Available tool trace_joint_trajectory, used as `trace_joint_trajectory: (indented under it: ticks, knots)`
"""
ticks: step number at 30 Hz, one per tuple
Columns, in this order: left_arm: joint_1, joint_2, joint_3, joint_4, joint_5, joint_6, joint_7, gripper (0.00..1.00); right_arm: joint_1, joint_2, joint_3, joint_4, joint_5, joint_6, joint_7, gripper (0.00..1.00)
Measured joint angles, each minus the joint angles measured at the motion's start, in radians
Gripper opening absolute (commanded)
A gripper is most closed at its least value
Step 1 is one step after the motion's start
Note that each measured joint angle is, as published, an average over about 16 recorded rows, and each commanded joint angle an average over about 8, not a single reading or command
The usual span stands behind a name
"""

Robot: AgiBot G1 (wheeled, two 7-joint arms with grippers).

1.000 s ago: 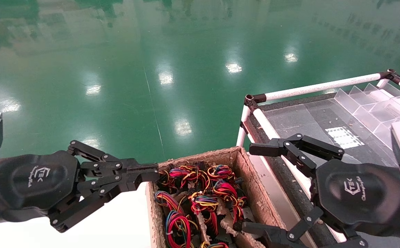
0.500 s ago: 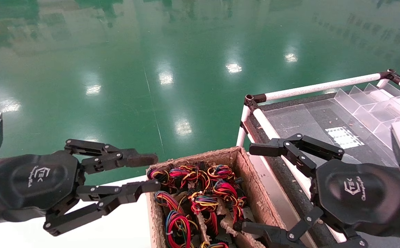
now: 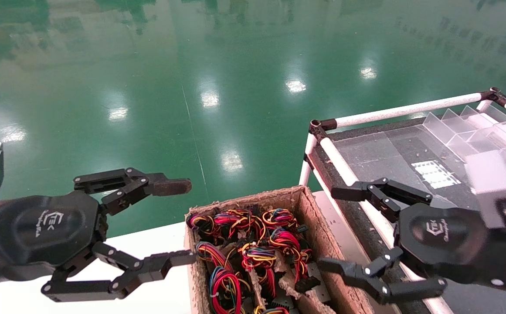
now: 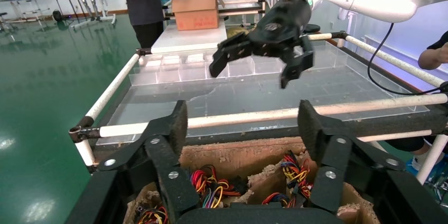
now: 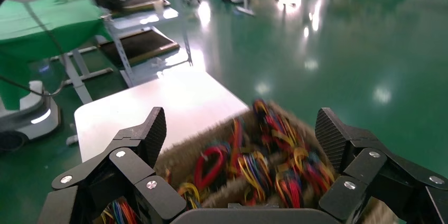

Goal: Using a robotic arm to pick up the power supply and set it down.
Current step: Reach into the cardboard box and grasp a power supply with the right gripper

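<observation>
Below, our left gripper [image 3: 187, 222] hangs spread wide at the far-left corner of the cardboard box [image 3: 309, 209], while our right gripper [image 3: 335, 229], spread even wider, hovers over its right wall. Power supplies' wire bundles [image 3: 253, 244] fill the box.

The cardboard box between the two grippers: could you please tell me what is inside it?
The cardboard box holds bundles of red, yellow and black wires with black connectors. The grey metal power supply cases beneath them are partly covered.
</observation>
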Motion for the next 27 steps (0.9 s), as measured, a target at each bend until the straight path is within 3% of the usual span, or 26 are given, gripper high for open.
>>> trace_joint_trajectory:
  ticks: [11,27]
  knots:
    - [0.0,0.0,0.0,0.0,0.0,0.0,0.0,1.0,0.15,-0.086,-0.117,-0.235,-0.128,-0.073,0.034,1.0]
    - [0.0,0.0,0.0,0.0,0.0,0.0,0.0,1.0,0.29,-0.227,-0.321,-0.513,-0.191,-0.106,-0.087,1.0]
